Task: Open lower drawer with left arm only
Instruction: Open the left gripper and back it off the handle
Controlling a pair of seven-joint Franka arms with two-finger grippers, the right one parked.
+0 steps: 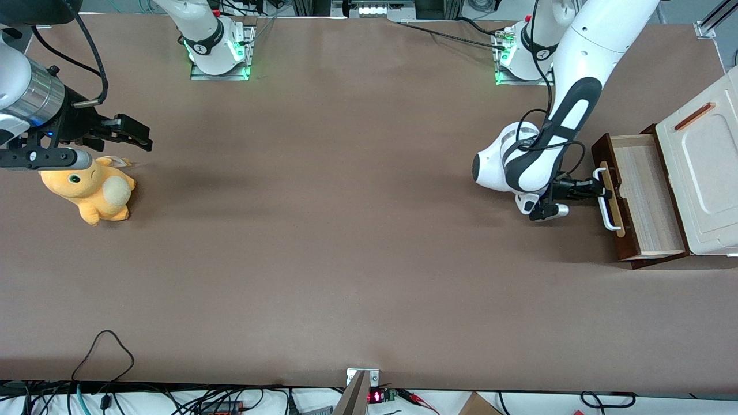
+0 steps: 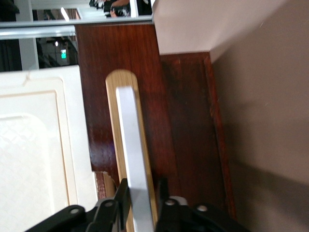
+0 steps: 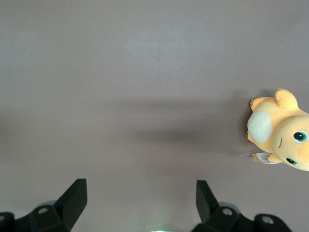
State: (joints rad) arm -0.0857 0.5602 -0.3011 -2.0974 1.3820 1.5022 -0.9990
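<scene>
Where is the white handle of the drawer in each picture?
Front view: white handle on the lower drawer, held in the left arm's end effector.
Left wrist view: handle between the end effector's fingers.
Right wrist view: not in it.
Shared landmark: cream cabinet top.

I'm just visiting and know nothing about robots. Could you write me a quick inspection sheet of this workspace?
Surface: brown table, bare in the middle.
Job's things: lower drawer pulled out, pale inside empty; white handle.
Clutter: orange plush toy toward the parked arm's end.
Grippers: left arm's gripper shut on the handle.
Cables: black cables along the left arm; loose wires at the table's near edge.
Surroundings: cream cabinet top above the drawer.
</scene>
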